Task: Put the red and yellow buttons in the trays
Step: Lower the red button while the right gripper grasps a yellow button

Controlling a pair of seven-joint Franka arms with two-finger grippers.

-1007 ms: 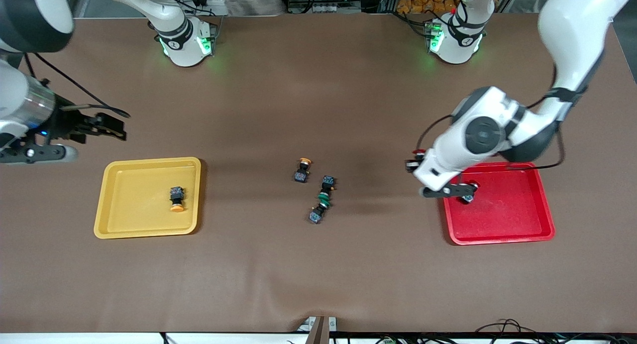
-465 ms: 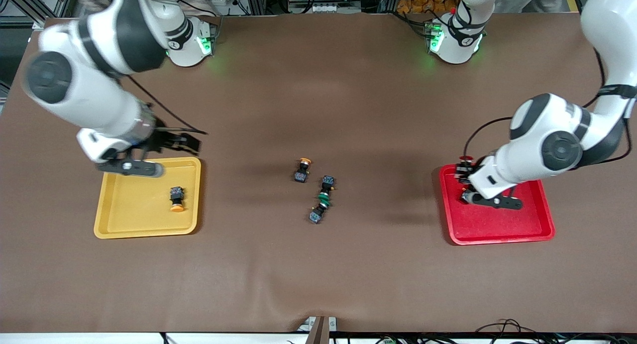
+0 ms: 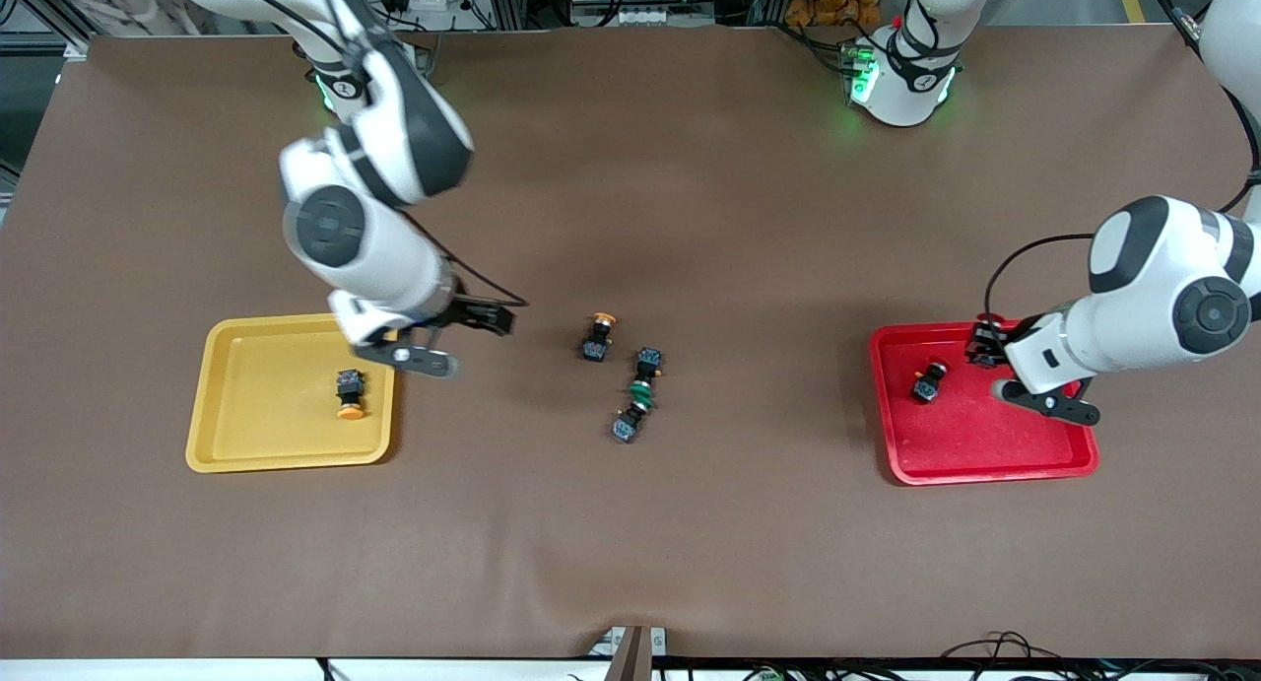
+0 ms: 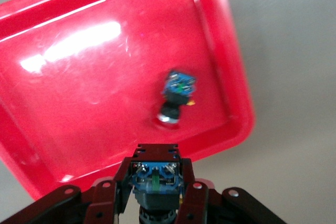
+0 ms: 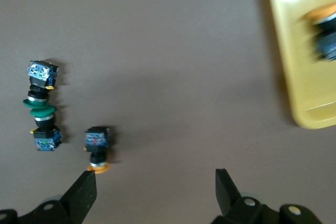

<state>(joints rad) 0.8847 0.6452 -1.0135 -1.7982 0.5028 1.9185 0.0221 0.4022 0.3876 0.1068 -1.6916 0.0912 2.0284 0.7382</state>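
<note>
The red tray (image 3: 985, 449) holds one red-capped button (image 3: 926, 381) lying on its side, also in the left wrist view (image 4: 176, 95). My left gripper (image 3: 983, 350) is over the tray's edge farther from the front camera, shut on a second button (image 4: 157, 177) whose blue-grey block shows between the jaws. The yellow tray (image 3: 236, 435) holds one yellow-capped button (image 3: 348, 393). Another yellow-capped button (image 3: 597, 337) lies on the table mid-way, also in the right wrist view (image 5: 97, 148). My right gripper (image 3: 493, 318) is open and empty over bare table between the yellow tray and that button.
Two green-capped switches (image 3: 647, 362) (image 3: 628, 424) lie cap to cap beside the loose yellow button, slightly nearer the front camera; they also show in the right wrist view (image 5: 39, 106). The yellow tray's corner (image 5: 304, 77) shows there too.
My right arm swung in from the table's end, over the yellow tray, toward the middle. My left gripper carried its button across the red tray toward the left arm's end.
</note>
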